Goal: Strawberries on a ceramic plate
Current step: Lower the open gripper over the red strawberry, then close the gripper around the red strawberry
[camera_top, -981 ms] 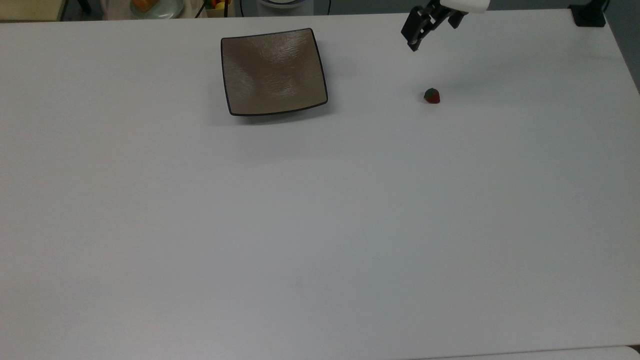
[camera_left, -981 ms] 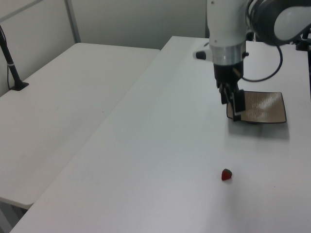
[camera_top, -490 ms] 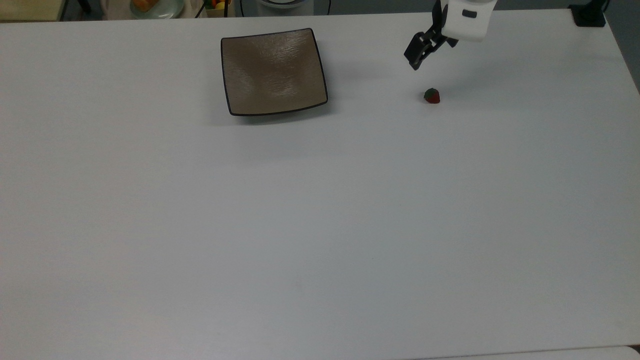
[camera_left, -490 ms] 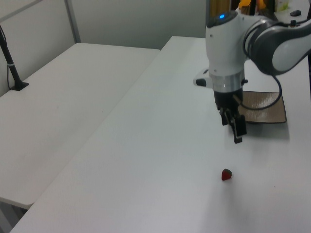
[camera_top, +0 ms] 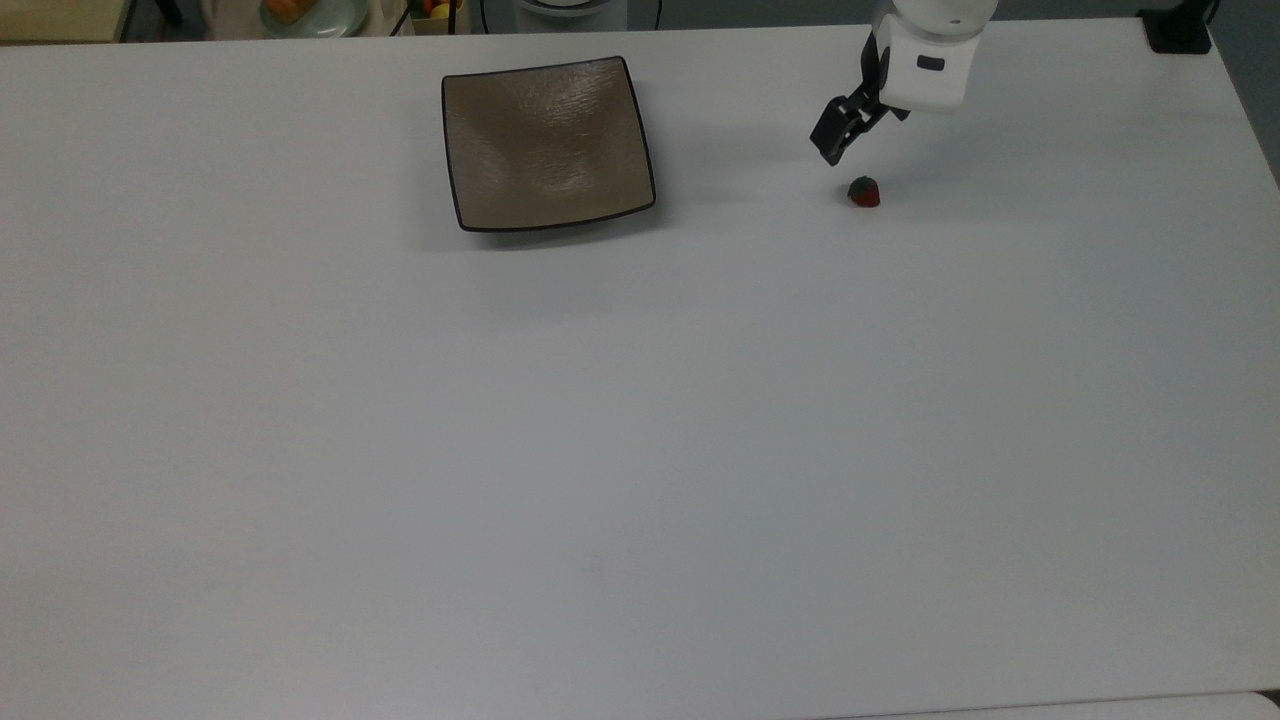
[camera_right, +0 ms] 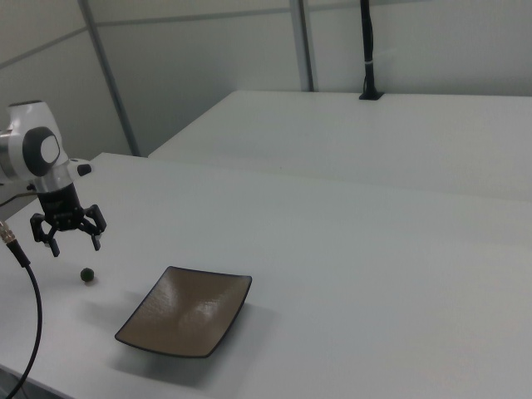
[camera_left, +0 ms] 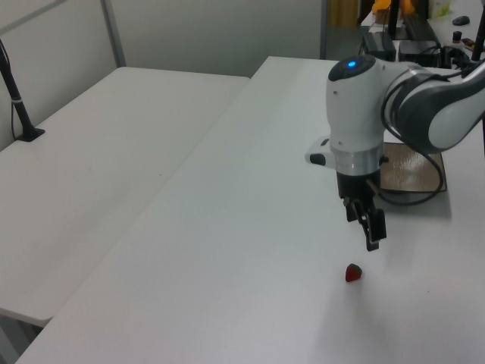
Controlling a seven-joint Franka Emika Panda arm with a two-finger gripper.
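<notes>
A tiny red strawberry (camera_top: 864, 192) (camera_left: 353, 273) (camera_right: 86, 274) with a green cap lies on the white table, far to the top view's right of the plate. The square tan-brown ceramic plate (camera_top: 548, 142) (camera_left: 413, 163) (camera_right: 186, 310) is bare. My gripper (camera_top: 832, 150) (camera_left: 371, 235) (camera_right: 75, 243) hangs open well above the table and the strawberry, holding nothing. In the left view my arm and its cable cover part of the plate.
A black post base (camera_top: 1178, 30) stands at the top view's far right corner. A pale green plate with food (camera_top: 315, 12) sits beyond the far edge. A second white table (camera_left: 98, 174) (camera_right: 399, 141) adjoins, carrying a black pole (camera_right: 367, 50).
My gripper has come down and moved toward the strawberry, from near the table's far edge to well above it. Strawberry and plate have not moved.
</notes>
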